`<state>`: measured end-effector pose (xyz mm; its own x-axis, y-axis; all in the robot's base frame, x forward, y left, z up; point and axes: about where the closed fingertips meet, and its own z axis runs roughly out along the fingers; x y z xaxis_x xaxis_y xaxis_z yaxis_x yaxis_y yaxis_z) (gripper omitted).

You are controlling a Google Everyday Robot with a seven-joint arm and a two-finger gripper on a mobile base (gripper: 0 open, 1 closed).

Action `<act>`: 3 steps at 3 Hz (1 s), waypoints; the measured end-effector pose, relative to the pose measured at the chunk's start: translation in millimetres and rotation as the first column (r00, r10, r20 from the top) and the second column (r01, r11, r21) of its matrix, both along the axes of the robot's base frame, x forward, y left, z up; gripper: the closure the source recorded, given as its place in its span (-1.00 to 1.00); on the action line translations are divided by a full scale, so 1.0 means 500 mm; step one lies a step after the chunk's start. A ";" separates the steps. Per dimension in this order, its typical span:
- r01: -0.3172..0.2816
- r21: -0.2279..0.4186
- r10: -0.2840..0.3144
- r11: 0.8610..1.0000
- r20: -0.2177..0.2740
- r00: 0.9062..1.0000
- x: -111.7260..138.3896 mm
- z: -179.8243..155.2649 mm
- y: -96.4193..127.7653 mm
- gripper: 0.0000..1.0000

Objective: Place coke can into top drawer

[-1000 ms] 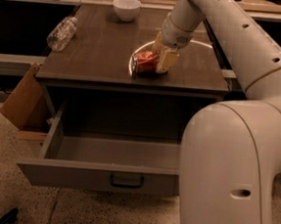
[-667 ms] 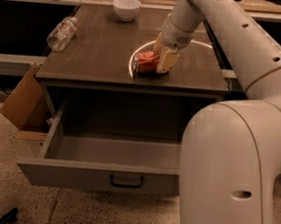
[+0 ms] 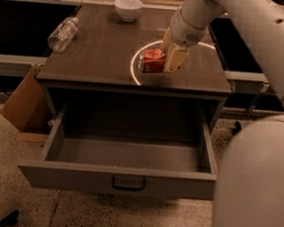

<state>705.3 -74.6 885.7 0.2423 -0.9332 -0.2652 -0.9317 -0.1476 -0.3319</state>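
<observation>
The coke can (image 3: 150, 60) is red-orange and is held on its side just above the dark wooden cabinet top (image 3: 97, 57), right of centre and inside a ring of light. My gripper (image 3: 169, 55) reaches down from the upper right. Its tan fingers (image 3: 176, 60) are closed on the can's right end. The can is just above the surface. The top drawer (image 3: 77, 175) below the cabinet top is pulled open. Its inside is empty, and a dark handle (image 3: 128, 184) is at the middle of its front panel.
A clear plastic bottle (image 3: 63, 33) lies at the cabinet top's left edge. A white bowl (image 3: 128, 8) stands at the back. A cardboard box (image 3: 21, 102) leans left of the cabinet. My white arm and body (image 3: 255, 185) fill the right side.
</observation>
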 end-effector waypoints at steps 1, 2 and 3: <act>0.041 0.023 -0.041 0.999 0.008 0.999 -0.063 0.020 -0.013 1.00; 0.112 0.057 -0.108 0.992 -0.075 0.991 -0.142 -0.033 -0.021 1.00; 0.112 0.057 -0.108 0.992 -0.075 0.991 -0.142 -0.033 -0.021 1.00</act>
<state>634.5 -84.9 869.1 0.1174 -0.9347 -0.3355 -0.9629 -0.0244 -0.2687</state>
